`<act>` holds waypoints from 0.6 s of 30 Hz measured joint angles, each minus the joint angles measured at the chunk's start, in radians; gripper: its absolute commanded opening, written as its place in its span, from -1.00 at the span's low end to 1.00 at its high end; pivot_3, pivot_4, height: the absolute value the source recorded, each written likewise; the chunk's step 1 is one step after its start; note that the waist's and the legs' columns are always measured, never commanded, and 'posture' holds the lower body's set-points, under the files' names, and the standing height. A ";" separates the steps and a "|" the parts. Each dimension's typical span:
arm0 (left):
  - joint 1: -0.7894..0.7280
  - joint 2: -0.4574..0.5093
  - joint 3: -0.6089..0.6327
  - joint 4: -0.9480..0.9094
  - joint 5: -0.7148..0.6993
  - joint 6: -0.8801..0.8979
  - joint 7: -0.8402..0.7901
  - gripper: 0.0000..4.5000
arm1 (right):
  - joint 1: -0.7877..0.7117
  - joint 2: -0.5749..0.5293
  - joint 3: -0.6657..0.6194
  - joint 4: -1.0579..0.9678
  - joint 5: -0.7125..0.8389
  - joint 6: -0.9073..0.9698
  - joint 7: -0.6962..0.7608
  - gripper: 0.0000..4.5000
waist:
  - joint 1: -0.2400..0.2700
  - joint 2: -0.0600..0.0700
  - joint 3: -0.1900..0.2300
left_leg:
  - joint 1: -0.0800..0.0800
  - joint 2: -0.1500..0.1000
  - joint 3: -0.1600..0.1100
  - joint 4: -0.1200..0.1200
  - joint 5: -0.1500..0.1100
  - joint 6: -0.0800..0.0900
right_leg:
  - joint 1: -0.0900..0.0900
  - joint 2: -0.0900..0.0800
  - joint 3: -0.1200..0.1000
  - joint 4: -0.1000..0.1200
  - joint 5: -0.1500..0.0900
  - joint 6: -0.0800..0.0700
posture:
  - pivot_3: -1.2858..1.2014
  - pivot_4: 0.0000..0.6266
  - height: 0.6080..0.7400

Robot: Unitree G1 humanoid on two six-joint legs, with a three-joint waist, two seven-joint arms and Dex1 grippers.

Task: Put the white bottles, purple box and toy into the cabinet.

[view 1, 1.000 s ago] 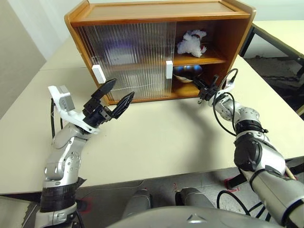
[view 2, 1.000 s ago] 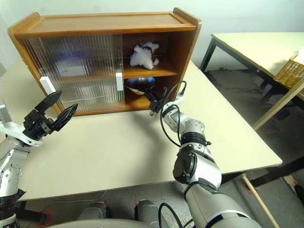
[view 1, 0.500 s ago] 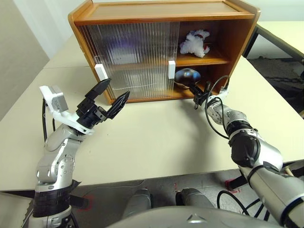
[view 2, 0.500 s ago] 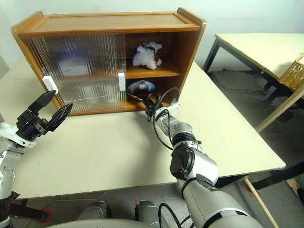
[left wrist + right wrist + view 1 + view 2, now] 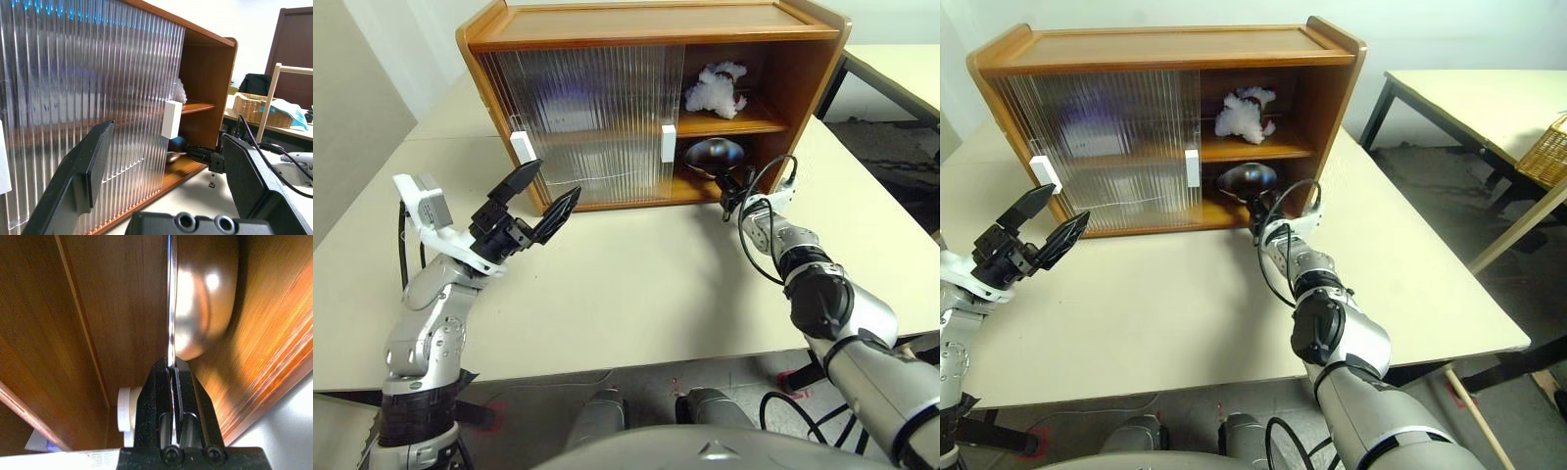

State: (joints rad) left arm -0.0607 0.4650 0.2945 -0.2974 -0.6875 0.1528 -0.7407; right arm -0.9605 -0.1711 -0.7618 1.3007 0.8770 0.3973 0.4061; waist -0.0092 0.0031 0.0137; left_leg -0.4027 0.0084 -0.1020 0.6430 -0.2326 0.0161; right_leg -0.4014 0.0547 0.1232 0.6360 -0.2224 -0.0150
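The cabinet [image 5: 646, 24] stands on the table with both ribbed sliding doors pushed left and its right side open. On the upper shelf there lies the toy [image 5: 715, 88]. My right gripper [image 5: 726, 188] reaches into the mouth of the lower shelf, shut on the rim of a steel bowl [image 5: 713, 155] that sits roughly upright. In the right wrist view the fingers [image 5: 161, 382] clamp the bowl's [image 5: 200, 298] thin rim, and a white bottle [image 5: 128, 406] shows deeper in. The purple box is a lilac blur [image 5: 573, 98] behind the door. My left gripper [image 5: 553, 181] hovers open before the left door.
White block handles [image 5: 520, 149] [image 5: 668, 143] stick out from the doors. Bare tabletop [image 5: 636, 284] stretches between my arms. A second table stands to the right with a wicker basket [image 5: 1542, 147] on it and a gap between the tables.
My right gripper has sunk a little at the lower shelf's mouth, and the bowl in it has come down roughly upright. The left arm has kept still.
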 measured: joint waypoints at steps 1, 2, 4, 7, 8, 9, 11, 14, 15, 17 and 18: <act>-0.001 0.000 0.000 0.000 0.000 0.000 0.000 1.00 | 0.000 0.000 -0.001 0.001 -0.008 -0.003 0.000 -0.55 | 0.000 0.000 0.000 | 0.000 0.000 0.000 0.000 0.000 0.000 | 0.000 0.000 0.000 0.000 0.000 0.000 | 0.07 -0.96 1.00; -0.002 0.000 0.000 0.000 0.000 0.000 0.000 1.00 | 0.000 0.000 -0.002 0.001 -0.014 -0.003 0.000 -0.40 | 0.000 0.000 0.000 | 0.000 0.000 0.000 0.000 0.000 0.000 | 0.000 0.000 0.000 0.000 0.000 0.000 | 0.06 -0.96 1.00; -0.004 0.000 -0.001 0.000 0.000 0.000 0.000 1.00 | 0.000 -0.003 -0.004 0.001 -0.019 0.000 0.000 -0.08 | 0.000 0.000 0.000 | 0.000 0.000 0.000 0.000 0.000 0.000 | 0.000 0.000 0.000 0.000 0.000 0.000 | 0.06 -0.96 1.00; -0.010 -0.006 -0.006 0.000 0.001 0.000 0.000 1.00 | 0.000 -0.016 -0.008 0.001 -0.021 0.020 0.004 0.41 | -0.001 0.000 0.000 | 0.000 0.000 0.000 0.000 0.000 0.000 | 0.000 0.000 0.000 0.000 0.001 0.000 | 0.05 -0.96 1.00; -0.014 -0.010 -0.008 0.001 0.001 0.000 0.000 1.00 | 0.000 -0.023 -0.008 0.001 -0.021 0.034 0.008 0.55 | -0.001 0.000 0.000 | 0.000 0.000 0.000 0.001 0.000 0.000 | 0.000 0.000 0.000 0.000 0.001 0.000 | 0.05 -0.96 1.00; -0.018 -0.014 -0.010 0.002 0.001 0.000 -0.001 1.00 | 0.000 -0.032 -0.008 0.001 -0.022 0.053 0.015 0.76 | -0.002 0.000 0.000 | 0.000 0.000 0.000 0.001 0.000 0.000 | 0.000 0.000 0.000 0.000 0.001 0.000 | 0.04 -0.96 1.00; -0.029 -0.020 -0.021 0.008 0.003 -0.002 -0.004 1.00 | 0.001 -0.051 -0.001 -0.006 -0.027 0.106 0.037 0.99 | -0.003 0.000 0.000 | 0.001 0.000 0.001 0.001 0.000 0.001 | 0.001 0.000 0.000 0.001 0.001 0.000 | 0.03 -0.95 1.00; -0.043 -0.040 -0.040 0.029 0.007 -0.009 -0.014 1.00 | 0.013 -0.083 0.049 -0.060 -0.057 0.233 0.098 0.99 | -0.007 0.000 0.000 | 0.001 0.000 0.001 0.002 0.001 0.001 | 0.001 0.000 0.000 0.001 0.001 0.000 | 0.00 -0.94 1.00; -0.046 -0.045 -0.043 0.037 0.008 -0.011 -0.018 1.00 | 0.025 -0.090 0.070 -0.088 -0.062 0.277 0.118 0.99 | -0.008 0.000 0.000 | 0.002 0.000 0.001 0.002 0.001 0.001 | 0.002 0.000 0.000 0.001 0.001 0.000 | 0.00 -0.94 1.00; -0.055 -0.050 -0.046 0.053 0.013 -0.014 -0.023 1.00 | 0.062 -0.098 0.102 -0.158 -0.067 0.353 0.149 0.99 | -0.011 -0.001 0.000 | 0.002 0.000 0.002 0.002 0.001 0.001 | 0.002 0.000 0.000 0.002 0.001 0.000 | -0.01 -0.94 1.00; -0.063 -0.052 -0.049 0.066 0.016 -0.016 -0.028 1.00 | 0.090 -0.098 0.124 -0.210 -0.068 0.393 0.161 0.99 | -0.013 0.000 0.000 | 0.003 0.000 0.002 0.003 0.001 0.001 | 0.003 0.000 0.000 0.002 0.002 0.001 | -0.02 -0.94 1.00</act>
State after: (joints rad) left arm -0.1238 0.4132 0.2457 -0.2319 -0.6713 0.1367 -0.7687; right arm -0.8703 -0.2692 -0.6380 1.0908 0.8086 0.7904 0.5676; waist -0.0223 0.0026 0.0134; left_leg -0.3996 0.0085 -0.0999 0.6456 -0.2316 0.0174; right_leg -0.3989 0.0550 0.1232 0.6380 -0.2209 -0.0144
